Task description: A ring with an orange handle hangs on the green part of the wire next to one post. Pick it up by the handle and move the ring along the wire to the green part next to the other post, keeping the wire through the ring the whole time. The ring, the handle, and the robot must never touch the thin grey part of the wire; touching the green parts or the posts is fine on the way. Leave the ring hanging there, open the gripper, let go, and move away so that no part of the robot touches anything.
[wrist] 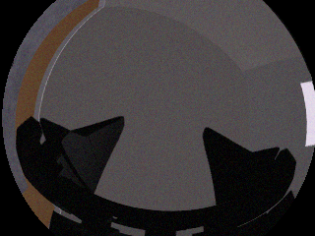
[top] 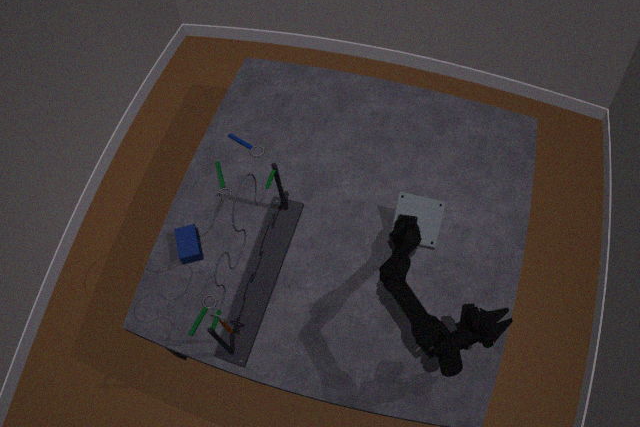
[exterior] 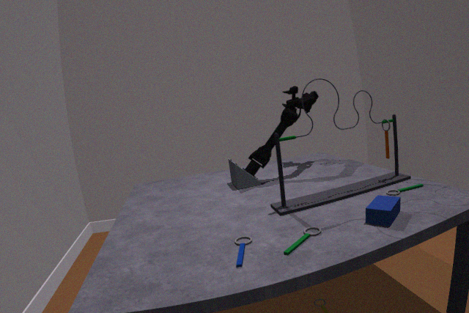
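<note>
1. Stand base [top: 276, 262] [exterior: 341, 191]: flat, dark, long rectangular board; a slim post [top: 221, 341] [exterior: 396, 146] rises at one end.
2. Orange handle [top: 226, 326] [exterior: 386, 144]: straight, slender bar, hanging beneath its round grey ring [exterior: 382, 125] above that end; long axis near vertical, free end pointing down.
3. Wire [exterior: 338, 101]: thin, grey, looping above the base.
4. Box [top: 187, 242] [exterior: 382, 211]: blue, rectangular, beside the base.
5. Gripper [top: 509, 314] [exterior: 283, 98] [wrist: 164, 126]: black, tapered fingers spread wide, grasping nothing, well apart from the base.
</note>
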`<control>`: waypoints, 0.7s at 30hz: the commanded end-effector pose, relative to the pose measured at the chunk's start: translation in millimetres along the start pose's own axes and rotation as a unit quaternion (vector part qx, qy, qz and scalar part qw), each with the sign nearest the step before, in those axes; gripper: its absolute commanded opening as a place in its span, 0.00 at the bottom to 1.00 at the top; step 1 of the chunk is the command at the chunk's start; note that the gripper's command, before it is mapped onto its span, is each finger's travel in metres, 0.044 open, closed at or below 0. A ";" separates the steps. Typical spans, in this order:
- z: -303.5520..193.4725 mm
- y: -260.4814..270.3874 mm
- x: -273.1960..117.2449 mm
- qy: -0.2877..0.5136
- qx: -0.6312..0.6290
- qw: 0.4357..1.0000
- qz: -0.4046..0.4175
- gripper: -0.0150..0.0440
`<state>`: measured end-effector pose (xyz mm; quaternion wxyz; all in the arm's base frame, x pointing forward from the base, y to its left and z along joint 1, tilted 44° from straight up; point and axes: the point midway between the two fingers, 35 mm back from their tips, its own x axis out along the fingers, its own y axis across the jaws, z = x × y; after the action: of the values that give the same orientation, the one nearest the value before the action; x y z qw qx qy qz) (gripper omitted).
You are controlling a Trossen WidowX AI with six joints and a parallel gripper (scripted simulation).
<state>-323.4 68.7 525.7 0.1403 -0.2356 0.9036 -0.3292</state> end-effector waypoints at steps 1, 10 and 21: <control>-0.7 1.2 -0.4 0.002 0.003 1.000 0.003 0.89; -49.5 86.3 -53.7 0.175 0.192 0.953 0.156 0.53; -92.3 178.0 -196.0 0.505 0.399 0.732 0.222 0.53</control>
<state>-275.5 308.2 501.1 -0.1240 0.2121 0.7077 -0.6624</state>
